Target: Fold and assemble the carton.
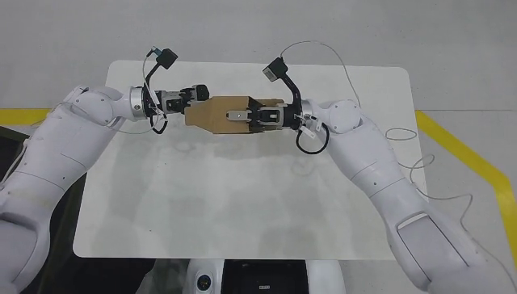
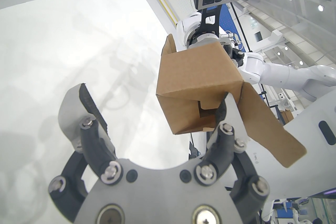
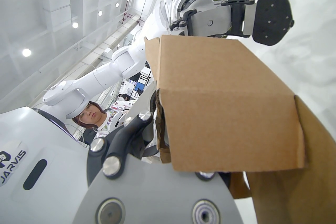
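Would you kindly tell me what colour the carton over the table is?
Plain brown cardboard; the carton shows best in the right wrist view.

The carton is hanging in the air over the far middle of the table. It is a plain brown corrugated box, and it is lying lengthwise from left to right. It is standing open as a squared tube (four walls up, both ends unsealed). At its left end a long flap is sticking straight out, and a notched inner flap is lying partway across the opening. The right gripper is clamping its right end.
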